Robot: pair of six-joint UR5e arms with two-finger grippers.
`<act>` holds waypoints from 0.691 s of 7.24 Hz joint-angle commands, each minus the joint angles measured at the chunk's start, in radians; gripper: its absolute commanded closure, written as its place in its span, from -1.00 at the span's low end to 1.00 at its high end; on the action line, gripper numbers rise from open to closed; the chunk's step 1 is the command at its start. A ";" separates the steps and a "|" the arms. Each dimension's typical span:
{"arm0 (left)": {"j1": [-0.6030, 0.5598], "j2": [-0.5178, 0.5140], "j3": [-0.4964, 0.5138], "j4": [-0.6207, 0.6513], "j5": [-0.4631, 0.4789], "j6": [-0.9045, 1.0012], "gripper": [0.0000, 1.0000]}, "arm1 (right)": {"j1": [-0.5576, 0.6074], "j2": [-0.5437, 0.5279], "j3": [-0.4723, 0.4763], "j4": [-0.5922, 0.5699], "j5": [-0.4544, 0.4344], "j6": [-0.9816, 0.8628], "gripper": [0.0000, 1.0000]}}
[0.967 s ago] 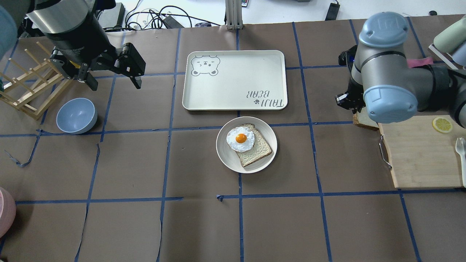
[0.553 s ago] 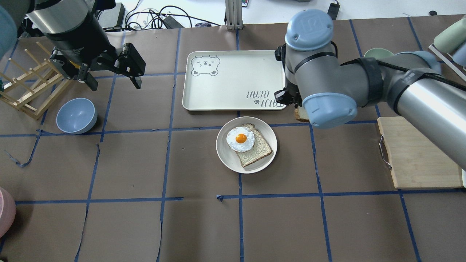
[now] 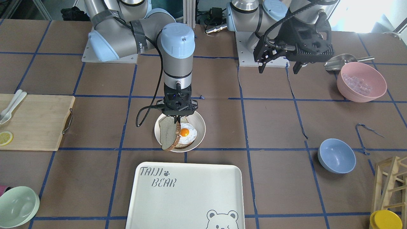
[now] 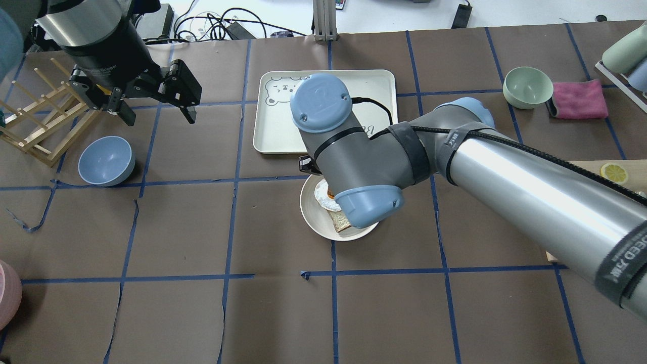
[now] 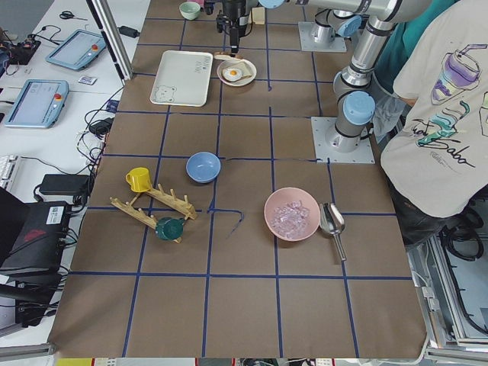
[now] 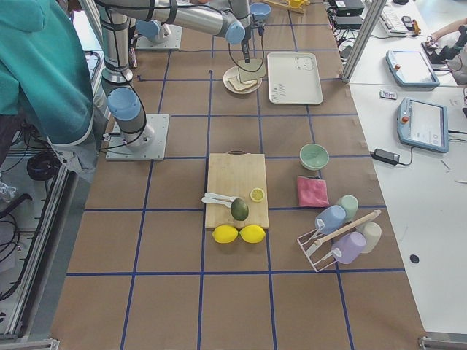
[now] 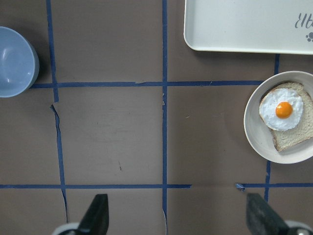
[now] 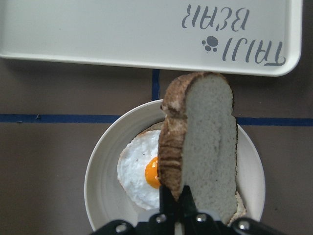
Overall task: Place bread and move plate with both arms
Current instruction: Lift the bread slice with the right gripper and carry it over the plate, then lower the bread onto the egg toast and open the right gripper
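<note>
**Operator:** What can go wrong from this position?

**Technician:** The right gripper (image 3: 176, 121), at the centre of the front-facing view, is pinched on the upper end of the bread (image 3: 167, 135). The slice is held on edge. If it is released in this attitude it will probably topple. It may then land across the rim of the plate (image 3: 201, 126) or slide off toward the tray (image 3: 190, 194). It may also press into the yolk of the egg-topped slice (image 3: 188, 133) or push that slice aside. A grip at one end alone lets the bread swing. The left gripper (image 3: 279, 67), at the upper right of that view, is spread wide and holds nothing, so nothing steadies the plate.

**Operator:** Where is the bread relative to the gripper?

**Technician:** It hangs directly below the jaws with its broad faces vertical and its rounded end lowest. In the right wrist view it fills the frame's centre. It covers the right side of the plate and part of the egg-topped slice. The frames do not show whether its lower end touches anything.
</note>
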 commanded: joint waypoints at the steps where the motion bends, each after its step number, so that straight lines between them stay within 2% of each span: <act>1: 0.000 0.000 0.000 0.000 0.000 0.000 -1.00 | 0.029 0.025 0.007 -0.009 -0.003 0.063 1.00; 2: 0.000 0.000 0.000 0.000 0.000 0.000 -1.00 | 0.028 0.022 0.009 -0.006 -0.006 0.058 1.00; 4: 0.000 0.000 0.000 0.000 0.000 0.000 -1.00 | 0.025 0.014 0.012 0.003 -0.093 0.012 1.00; 5: 0.000 0.000 0.000 0.000 0.000 0.000 -1.00 | 0.025 0.016 0.017 0.008 -0.094 0.016 1.00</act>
